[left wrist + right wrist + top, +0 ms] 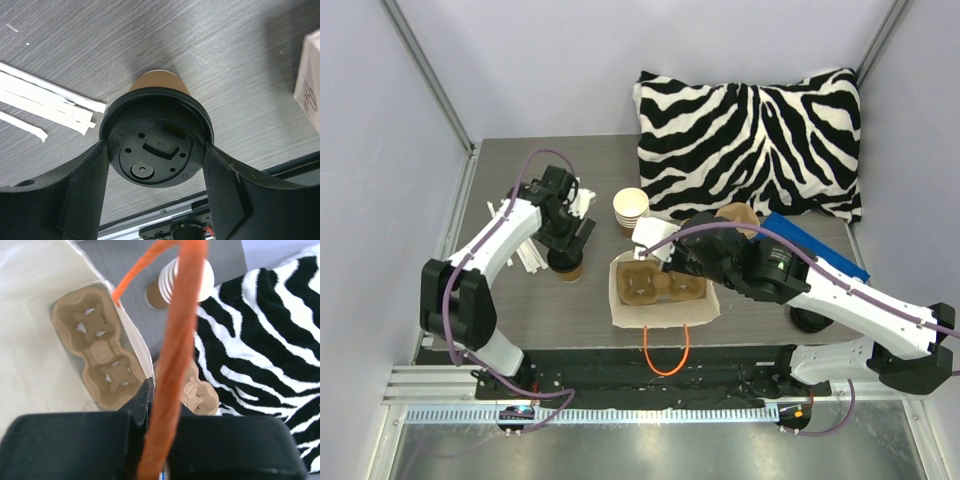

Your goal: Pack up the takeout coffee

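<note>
The takeout coffee (567, 266), a brown paper cup with a black lid (156, 145), stands on the table left of the bag. My left gripper (565, 248) comes down over it, and its two fingers press the lid's rim from both sides (156, 150). The white paper bag (616, 292) lies open mid-table with a brown cup carrier (660, 285) (95, 345) inside. My right gripper (665, 258) (150, 390) is shut on the bag's rim (142, 360) near the middle of its far side. An orange handle (175, 340) runs right in front of that camera.
A stack of cream cups (630, 208) (172, 282) stands behind the bag. A zebra-striped pillow (750, 140) fills the back right. Another brown carrier (740, 215) (200, 395) and a blue flat thing (810, 245) lie under my right arm. Wrapped straws (50, 102) lie left of the coffee.
</note>
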You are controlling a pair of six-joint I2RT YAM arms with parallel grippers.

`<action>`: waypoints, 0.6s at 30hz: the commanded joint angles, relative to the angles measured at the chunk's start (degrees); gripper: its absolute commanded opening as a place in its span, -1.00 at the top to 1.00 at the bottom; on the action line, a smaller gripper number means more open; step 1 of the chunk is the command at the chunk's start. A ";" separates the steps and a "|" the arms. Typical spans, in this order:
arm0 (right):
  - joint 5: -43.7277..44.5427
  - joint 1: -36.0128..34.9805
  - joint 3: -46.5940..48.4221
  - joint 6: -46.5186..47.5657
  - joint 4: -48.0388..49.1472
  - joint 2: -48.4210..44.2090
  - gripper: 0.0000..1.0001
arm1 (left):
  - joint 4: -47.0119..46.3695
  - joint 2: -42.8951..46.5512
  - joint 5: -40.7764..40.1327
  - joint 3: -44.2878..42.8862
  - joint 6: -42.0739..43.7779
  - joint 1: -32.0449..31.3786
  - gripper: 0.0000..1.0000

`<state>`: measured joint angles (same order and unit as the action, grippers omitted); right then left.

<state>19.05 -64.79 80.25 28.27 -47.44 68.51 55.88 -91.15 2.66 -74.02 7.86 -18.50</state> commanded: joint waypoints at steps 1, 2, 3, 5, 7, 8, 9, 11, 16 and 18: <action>5.91 1.25 1.58 -5.77 6.74 -1.80 0.98 | -0.41 10.45 3.75 -4.72 -2.40 0.66 0.40; 6.00 1.34 1.32 -6.21 7.01 -2.15 0.98 | -0.85 12.04 4.20 -5.43 -3.10 0.83 0.40; 6.00 1.34 0.71 -6.56 7.27 -2.68 0.99 | -1.47 15.19 4.46 -7.17 -3.63 0.92 0.41; 5.74 1.42 0.26 -7.53 7.36 -2.94 0.98 | -1.39 17.93 6.83 -9.29 -5.30 1.01 0.44; 5.56 1.51 0.26 -9.28 6.84 -2.86 0.99 | -2.09 22.05 8.85 -11.49 -6.45 1.01 0.48; 5.39 1.69 0.26 -9.81 6.75 -2.77 0.98 | -2.52 23.38 10.16 -12.11 -7.50 1.01 0.51; 5.39 2.12 0.26 -10.51 6.75 -2.77 0.98 | -2.61 24.52 10.61 -13.51 -7.59 1.01 0.55; 4.95 3.00 0.52 -12.36 6.75 -2.42 0.99 | -3.14 27.60 13.14 -14.57 -10.74 1.01 0.66; 3.72 6.95 1.14 -17.72 6.57 -1.63 0.98 | -5.95 35.41 23.70 -12.83 -13.04 0.40 0.67; 2.58 8.10 1.75 -20.00 6.31 -1.19 0.98 | -6.57 36.48 25.72 -12.47 -13.31 -0.39 0.66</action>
<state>22.74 -58.74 80.03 14.46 -44.05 67.42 52.10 -56.64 19.46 -87.77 -2.61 -18.00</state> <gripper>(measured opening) 0.046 0.722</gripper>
